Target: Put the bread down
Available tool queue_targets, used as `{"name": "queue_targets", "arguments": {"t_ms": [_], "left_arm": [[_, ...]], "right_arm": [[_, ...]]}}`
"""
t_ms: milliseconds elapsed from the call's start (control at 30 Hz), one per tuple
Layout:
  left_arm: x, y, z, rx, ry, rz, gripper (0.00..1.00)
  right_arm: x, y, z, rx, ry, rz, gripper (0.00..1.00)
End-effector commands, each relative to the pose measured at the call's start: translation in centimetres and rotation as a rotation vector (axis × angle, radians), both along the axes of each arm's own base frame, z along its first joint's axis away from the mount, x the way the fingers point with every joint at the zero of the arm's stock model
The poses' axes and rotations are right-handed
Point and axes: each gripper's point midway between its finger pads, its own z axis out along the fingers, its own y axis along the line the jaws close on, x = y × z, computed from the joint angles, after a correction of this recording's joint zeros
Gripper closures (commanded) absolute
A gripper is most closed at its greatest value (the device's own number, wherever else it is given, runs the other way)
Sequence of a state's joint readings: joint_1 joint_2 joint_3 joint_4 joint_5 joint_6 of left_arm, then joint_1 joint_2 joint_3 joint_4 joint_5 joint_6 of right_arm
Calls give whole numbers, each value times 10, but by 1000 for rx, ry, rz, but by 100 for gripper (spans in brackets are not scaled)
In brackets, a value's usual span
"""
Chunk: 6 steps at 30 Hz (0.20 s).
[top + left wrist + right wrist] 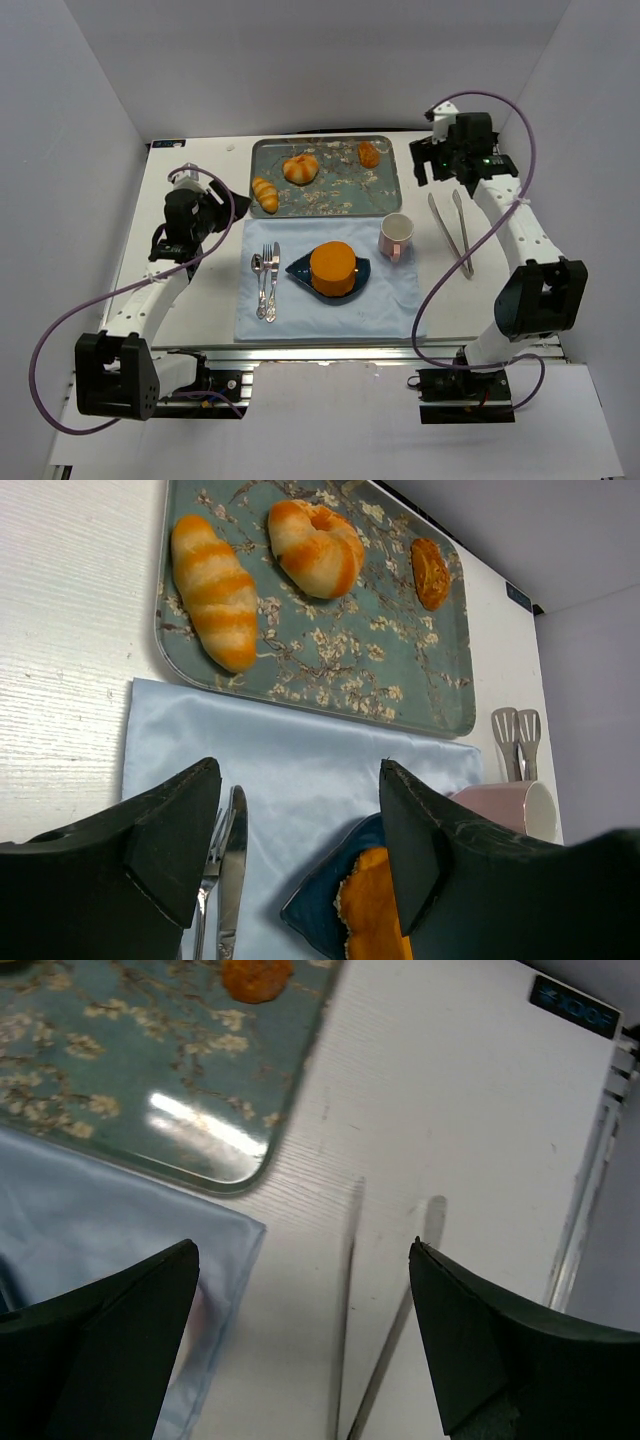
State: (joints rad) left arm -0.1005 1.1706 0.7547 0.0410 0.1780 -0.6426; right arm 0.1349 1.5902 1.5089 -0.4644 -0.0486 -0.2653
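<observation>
One smooth orange cylinder bread (332,268) sat on a dark blue plate (296,267) on the pale blue cloth (400,310); three smaller pastries (300,168) lay on the floral metal tray (330,200). Left gripper (300,830) and right gripper (300,1260) were both spread wide, empty. Top view showed the whole bread, left wrist only its edge.

Tray (340,192), mug (396,237), tongs (448,230) & cutlery (267,280).
</observation>
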Motion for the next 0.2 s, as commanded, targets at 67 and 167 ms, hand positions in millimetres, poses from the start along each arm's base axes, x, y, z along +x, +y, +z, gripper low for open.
{"name": "queue_targets", "arguments": {"t_ms": [67,167], "left_arm": [[-5,-1,24,-4,-64,-8,26],[-7,-1,27,-7,-71,-6,27]], "right_arm": [[3,54,29,41,-48,124,11],[-8,89,35,71,-56,222,11]]}}
